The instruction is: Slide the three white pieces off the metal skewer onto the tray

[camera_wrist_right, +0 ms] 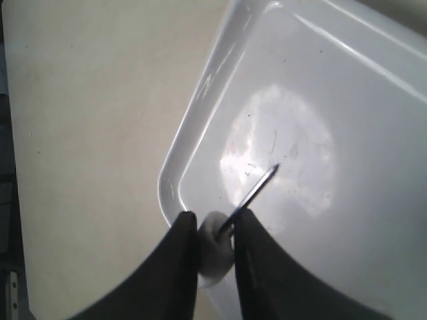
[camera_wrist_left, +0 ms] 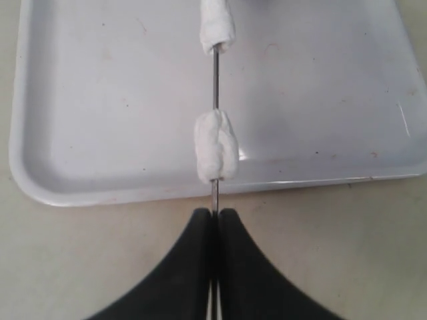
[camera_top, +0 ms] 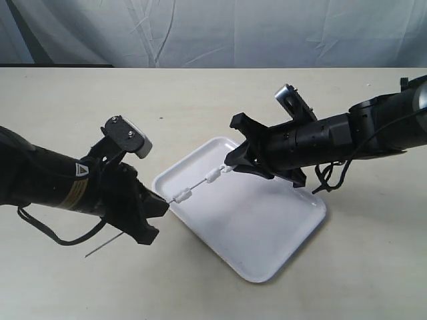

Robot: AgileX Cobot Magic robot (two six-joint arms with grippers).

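White count on the rod: three. Count on the tray (camera_top: 267, 233): zero in every view.

Metal skewer (camera_top: 200, 185): runs on a diagonal from the lower left of the exterior frame up toward centre, held above the tray's left corner. Its bare tail pokes out lower-left of the left gripper (camera_top: 160, 207).

Left gripper: clenched on the skewer shaft. The left wrist view shows both jaws pressed together with the rod between them, just outside the tray rim.

Three white pieces (camera_top: 213, 177), all threaded:
- near piece (camera_top: 181, 195), just beside the left gripper, over the rim
- middle piece, a short bare stretch of rod further up
- end piece (camera_top: 229, 169), at the right gripper (camera_top: 231, 165)

Right gripper: in the right wrist view its fingers (camera_wrist_right: 183, 267) sit either side of the end piece, apparently touching it on both sides, so I read it as pinching that piece (not the rod). The skewer tip sticks out bare beyond the piece, over the tray floor.

Progress, as judged: set-up is done, with the rod anchored, the first piece gripped and the pieces over the tray and its rim. No stripping is complete. The end piece has only the short tip left to clear. The middle and near pieces then need the longer run along the rod.

Risk noted: the pieces look soft, so a hard pinch could squash one against the rod rather than slide it.
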